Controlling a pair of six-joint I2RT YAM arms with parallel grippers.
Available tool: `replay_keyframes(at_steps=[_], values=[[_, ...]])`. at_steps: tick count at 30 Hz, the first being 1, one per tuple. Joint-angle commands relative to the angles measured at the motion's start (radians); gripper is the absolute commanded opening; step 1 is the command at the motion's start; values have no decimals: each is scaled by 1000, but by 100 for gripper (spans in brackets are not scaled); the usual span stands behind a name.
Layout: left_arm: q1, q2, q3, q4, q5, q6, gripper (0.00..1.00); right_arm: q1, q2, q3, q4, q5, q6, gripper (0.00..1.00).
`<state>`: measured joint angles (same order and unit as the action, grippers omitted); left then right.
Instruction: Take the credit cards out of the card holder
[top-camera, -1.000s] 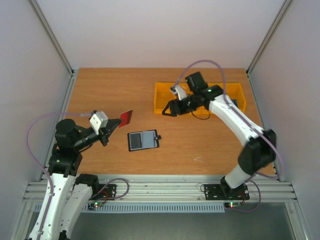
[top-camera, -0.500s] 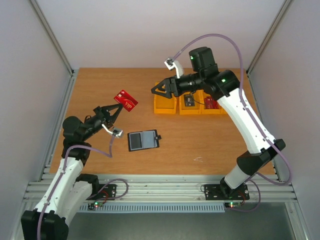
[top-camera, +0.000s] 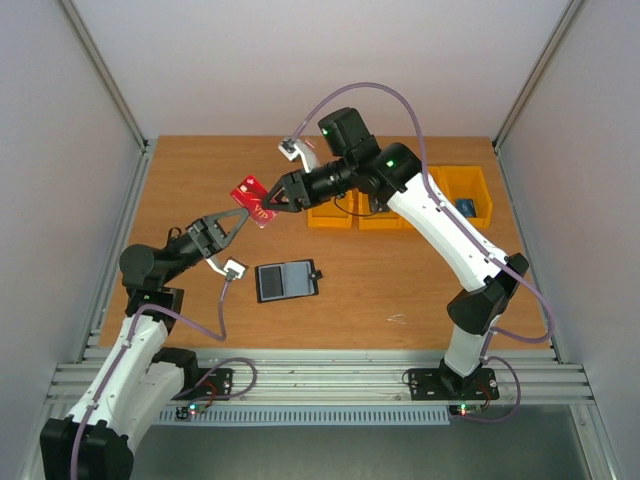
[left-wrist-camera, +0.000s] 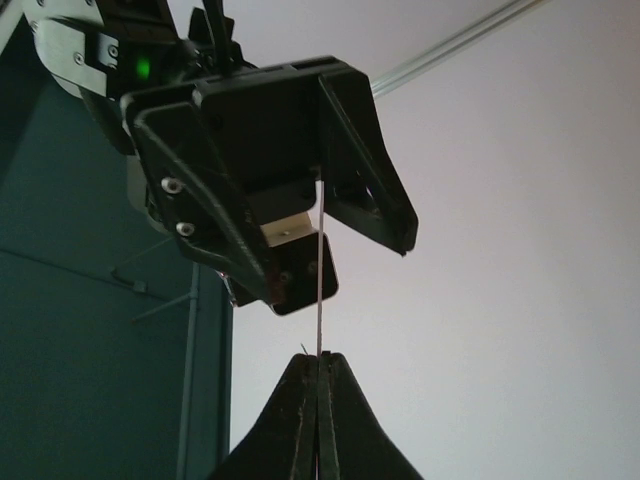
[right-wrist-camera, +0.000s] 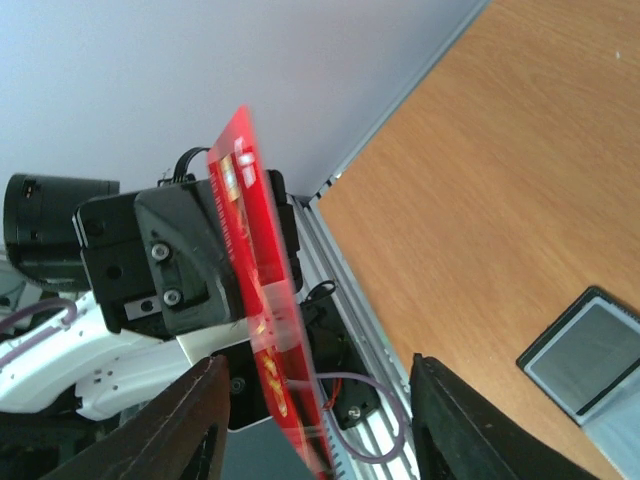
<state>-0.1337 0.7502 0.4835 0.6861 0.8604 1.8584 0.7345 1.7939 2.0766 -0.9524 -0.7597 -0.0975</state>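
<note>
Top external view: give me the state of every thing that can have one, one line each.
red card, in the air, pinched by the left gripper.
left gripper, shut on the red card.
right gripper, open, fingers either side of the red card.
card holder, lying open, inner faces up.
yellow bin, upright, a small blue item inside.

Yellow bins (top-camera: 478, 186) on wooden table (top-camera: 200, 180)

Left arm stretches toward 1 o'clock, its left end effector (top-camera: 243, 209) pinched shut on the red credit card (top-camera: 254, 200). Right arm arches over toward 9 o'clock, the right end effector (top-camera: 272, 200) with jaws apart, straddling that card.
</note>
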Motion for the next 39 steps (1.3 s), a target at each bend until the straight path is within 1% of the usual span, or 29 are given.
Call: replay_keyframes(at_steps=[1, 2, 4, 9, 11, 13, 14, 15, 16, 17, 19, 21, 22, 24, 26, 27, 28, 29, 30, 32, 33, 35, 36, 37, 38, 39], values=[[-12, -14, -10, 87, 44, 4, 0, -3, 0, 43, 45, -79, 12, 44], [-14, -13, -10, 87, 45, 3, 0, -3, 2, 43, 49, -93, 10, 42], [-18, -16, -9, 82, 48, 0, 0, -3, 5, 43, 52, -98, 4, 34], [-26, -23, -9, 53, 34, 5, 0, -4, 11, 44, 59, -164, 1, 2], [-28, -27, -7, 31, 23, 6, 0, -4, 3, 43, 48, -157, -12, 1], [-30, -39, 2, -58, -6, 30, 2, -14, -5, 42, 33, -130, -21, 1], [-30, -47, 2, -98, -26, 37, 21, -26, -9, 43, 22, -111, -17, 1], [-30, -54, -2, -121, -50, 30, 58, -49, -9, 42, -6, -88, -15, 1], [-32, -62, -11, -161, -78, 14, 93, -80, -11, 41, -39, -57, -17, 1], [-33, -72, -27, -205, -137, 5, 99, -116, -15, 38, -74, -15, -21, 1], [-35, -107, -56, -342, -248, 10, 99, -218, -32, 8, -131, 66, -33, 1], [-36, -161, -82, -528, -366, 33, 99, -344, -49, -34, -185, 141, -72, 1], [-36, -189, -102, -586, -409, 25, 99, -401, -54, -52, -205, 168, -95, 1], [-40, -250, -134, -657, -483, -97, 99, -507, -62, -92, -235, 261, -138, 1], [-45, -304, -137, -766, -561, -261, 99, -590, -54, -128, -257, 375, -185, 1], [-46, -328, -126, -817, -596, -393, 99, -626, -45, -148, -257, 423, -206, 1], [-47, -339, -113, -869, -632, -478, 99, -656, -34, -167, -251, 453, -229, 1], [-47, -342, -93, -909, -664, -597, 99, -683, -18, -182, -244, 479, -251, 1], [-47, -339, -73, -951, -696, -755, 99, -704, 4, -192, -235, 494, -278, 1], [-47, -316, -23, -1024, -739, -973, 99, -729, 55, -193, -223, 526, -327, 1], [-47, -299, 1, -1066, -749, -1063, 99, -757, 89, -187, -215, 527, -341, 1], [-46, -267, 47, -1114, -754, -1359, 99, -787, 138, -173, -194, 511, -349, 1], [-45, -256, 54, -1130, -739, -1455, 99, -803, 165, -155, -187, 505, -351, 1], [-39, -250, 52, -1136, -717, -1596, 99, -814, 194, -138, -183, 506, -350, 1], [-31, -248, 45, -1138, -683, -1691, 99, -821, 227, -120, -185, 505, -348, 1], [-25, -247, 33, -1137, -650, -1750, 99, -827, 258, -100, -192, 499, -348, 1]])
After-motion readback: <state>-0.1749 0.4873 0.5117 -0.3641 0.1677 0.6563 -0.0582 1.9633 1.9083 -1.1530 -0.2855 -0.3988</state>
